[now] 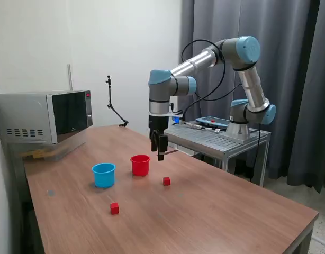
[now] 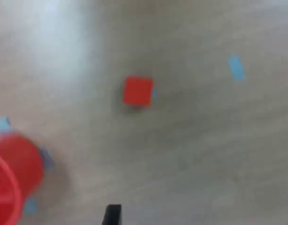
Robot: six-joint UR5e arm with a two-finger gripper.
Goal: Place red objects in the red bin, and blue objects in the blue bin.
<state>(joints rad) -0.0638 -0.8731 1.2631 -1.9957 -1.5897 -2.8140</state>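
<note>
My gripper [image 1: 161, 149] hangs above the table, just to the exterior view's right of the red bin [image 1: 140, 164], a small red cup. Its fingertips [image 2: 112, 214] stand wide apart with nothing between them, so it is open. One red cube [image 1: 166, 181] lies on the wood below and in front of the gripper; the blurred wrist view shows it [image 2: 138, 91] beside the red bin [image 2: 12, 180]. A second red cube [image 1: 114, 208] lies nearer the front edge. The blue bin [image 1: 104, 174], a light blue cup, stands left of the red one. The blue objects are in view.
A microwave [image 1: 46, 116] sits at the table's back left. A metal stand [image 1: 220, 138] carrying the arm's base stands behind the table's right side. Small blue tape marks [image 2: 236, 67] are stuck to the wood.
</note>
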